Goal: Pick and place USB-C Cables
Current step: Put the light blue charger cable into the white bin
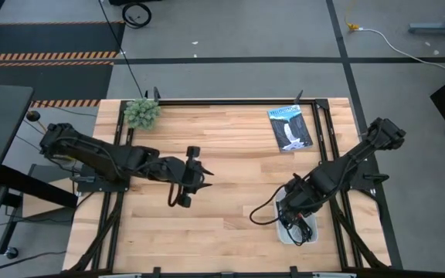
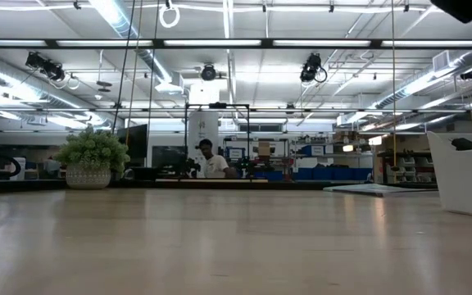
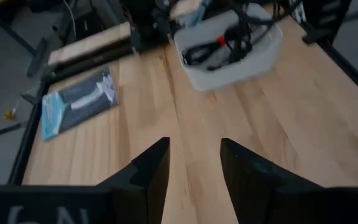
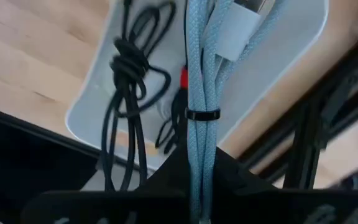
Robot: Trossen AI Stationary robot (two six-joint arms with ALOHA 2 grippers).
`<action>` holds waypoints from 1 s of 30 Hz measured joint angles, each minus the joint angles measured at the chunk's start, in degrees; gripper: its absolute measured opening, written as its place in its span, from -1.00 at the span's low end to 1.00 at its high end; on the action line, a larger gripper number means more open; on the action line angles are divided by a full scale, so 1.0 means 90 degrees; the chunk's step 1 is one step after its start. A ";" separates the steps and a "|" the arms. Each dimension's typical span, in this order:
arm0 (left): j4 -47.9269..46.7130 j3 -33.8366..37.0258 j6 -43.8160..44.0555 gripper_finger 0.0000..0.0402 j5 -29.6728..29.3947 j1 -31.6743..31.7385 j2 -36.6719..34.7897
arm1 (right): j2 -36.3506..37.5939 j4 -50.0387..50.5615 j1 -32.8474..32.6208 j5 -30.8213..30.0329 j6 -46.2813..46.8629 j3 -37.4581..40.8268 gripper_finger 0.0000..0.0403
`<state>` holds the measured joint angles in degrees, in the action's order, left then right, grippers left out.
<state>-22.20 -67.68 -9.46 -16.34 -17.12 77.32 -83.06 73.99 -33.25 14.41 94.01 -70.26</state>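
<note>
My right gripper (image 1: 296, 216) is over the white bin (image 1: 309, 234) near the table's right near corner, shut on the light blue cable (image 4: 201, 87). That cable is a coiled bundle bound by a thin black tie (image 4: 202, 114). Black cables (image 4: 126, 81) lie coiled on the bin's floor, with a small red piece (image 4: 183, 76) beside them. My left gripper (image 1: 188, 184) hovers open over bare wood at the table's middle left; in its wrist view the fingers (image 3: 151, 171) stand apart, touching nothing. My right gripper pinches the light blue cable's bundle between its two fingers (image 4: 166, 177), just below the black tie (image 4: 194, 134). The strands run lengthwise out past the fingertips over the bin. Whether the far end (image 4: 229, 25) touches the bin, I cannot tell.
A flat black-and-blue packet (image 1: 290, 128) lies near the table's far right. A fuzzy green plant ball (image 1: 141, 113) sits at the far left corner. Black frame rails (image 1: 323, 123) run along the table's sides. Bare wood (image 1: 230, 177) lies between the arms. A person (image 2: 209, 160) shows far beyond the table.
</note>
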 joint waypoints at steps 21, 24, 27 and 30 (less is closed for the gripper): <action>-0.0570 0.0005 0.0312 -0.25 0.0019 -0.0273 -0.0015 | -0.0246 -0.0613 0.0175 0.0563 0.0555 0.1313 -0.75; -0.0571 0.0005 0.0312 -0.25 0.0006 -0.0265 -0.0015 | -0.0243 -0.0828 0.0175 0.0555 0.0605 0.1549 -0.66; -0.0588 0.0007 0.0310 -0.25 0.0005 -0.0265 -0.0015 | -0.0243 -0.1325 0.0175 0.0571 0.0600 0.1693 -0.56; -0.0635 0.0007 0.0312 -0.25 0.0010 -0.0270 -0.0013 | -0.0243 -0.1693 0.0175 0.0586 0.0560 0.1712 -0.44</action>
<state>-27.92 -67.61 -6.66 -16.25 -19.55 77.21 -85.25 58.75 -31.68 19.68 99.05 -54.85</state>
